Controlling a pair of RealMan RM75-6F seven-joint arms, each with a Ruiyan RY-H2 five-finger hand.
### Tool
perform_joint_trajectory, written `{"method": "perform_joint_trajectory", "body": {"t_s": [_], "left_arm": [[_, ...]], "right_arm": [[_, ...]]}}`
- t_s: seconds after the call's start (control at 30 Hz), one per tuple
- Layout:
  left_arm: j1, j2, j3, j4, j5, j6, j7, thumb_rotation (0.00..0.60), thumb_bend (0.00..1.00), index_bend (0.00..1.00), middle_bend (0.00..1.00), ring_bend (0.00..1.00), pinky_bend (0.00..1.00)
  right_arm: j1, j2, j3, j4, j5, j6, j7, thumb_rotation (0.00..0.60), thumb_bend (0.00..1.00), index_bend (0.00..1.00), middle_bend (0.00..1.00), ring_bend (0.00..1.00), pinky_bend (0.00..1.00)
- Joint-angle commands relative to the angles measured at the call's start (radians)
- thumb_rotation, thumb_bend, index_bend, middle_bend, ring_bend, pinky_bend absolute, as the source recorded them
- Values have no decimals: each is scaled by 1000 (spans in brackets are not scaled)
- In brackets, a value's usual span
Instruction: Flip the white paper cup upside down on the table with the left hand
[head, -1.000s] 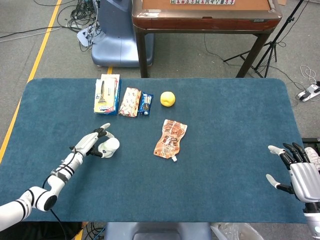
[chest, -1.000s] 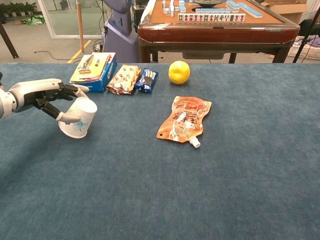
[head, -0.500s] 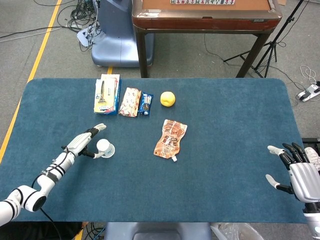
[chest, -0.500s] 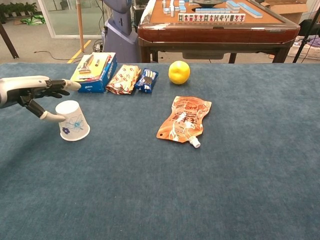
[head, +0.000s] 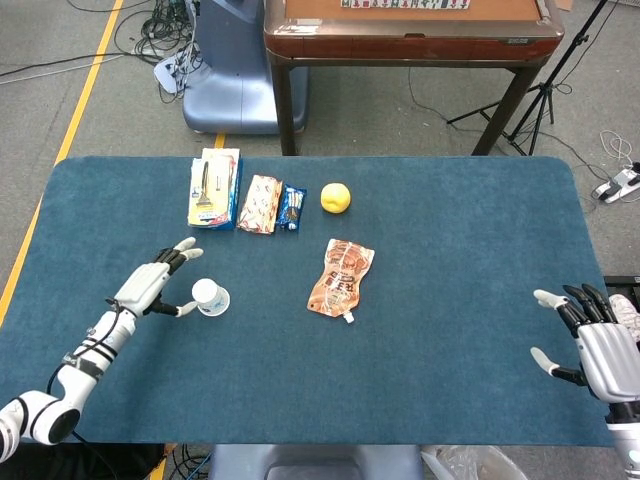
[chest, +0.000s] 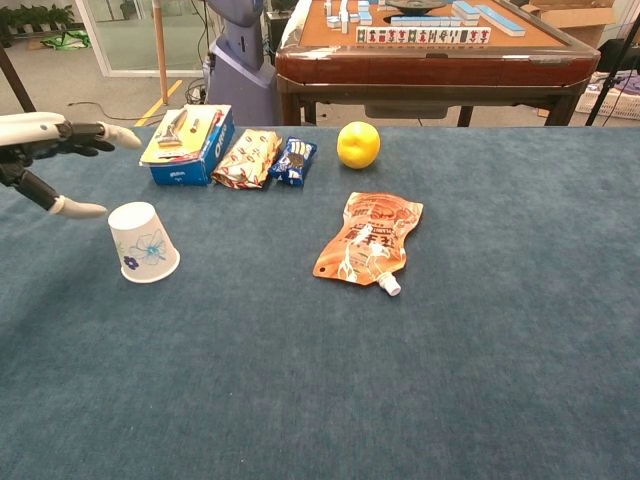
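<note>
Cup (chest: 144, 243) upside down on the blue table (head: 450, 250): your white paper cup, printed with a blue flower, stands mouth-down on the cloth, base up. Your left hand (head: 152, 288) sits just left of the cup, fingers spread wide and holding nothing, its thumb tip (chest: 78, 208) close beside the cup's base; whether it touches cannot be told. Beyond the cup, toward the far edge, lie a blue-and-yellow box (head: 214, 187), 2 snack packets (head: 262, 204) side by side, and a yellow round fruit (head: 336, 197). Right of the cup lies an orange spouted pouch (head: 341, 277), flat on the cloth. Far right of the cup, at the table's edge, your right hand (head: 598, 346) hovers with fingers apart, empty.
</note>
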Motion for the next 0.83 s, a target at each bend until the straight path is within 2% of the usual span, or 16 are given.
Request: {"method": "perform_joint_trajectory", "body": {"t_s": [0.03,0.27,0.5,0.83], "left_arm": [[108,41,-7,-142,-88,200,258,600,206,186,0,0,0],[213,144,6,-316,-157,336,408,600,206,191,0,0,0],[321,199,61,-411,-140,458,496,600,206,191,0,0,0],[450,164,122,-409,-12,624,514,600,206,196,0,0,0]], "right_arm": [[8,-4,1,5,4,-14,0,600,225,231,299,103,78],[30,-13,4,19,13,-50,2,600,229,231,299,103,78],[39,-25,4,29,16,-64,-7,600,230,231,299,103,78],[40,-36,-2,33,-1,-54,-9,600,230,231,299,103,78]]}}
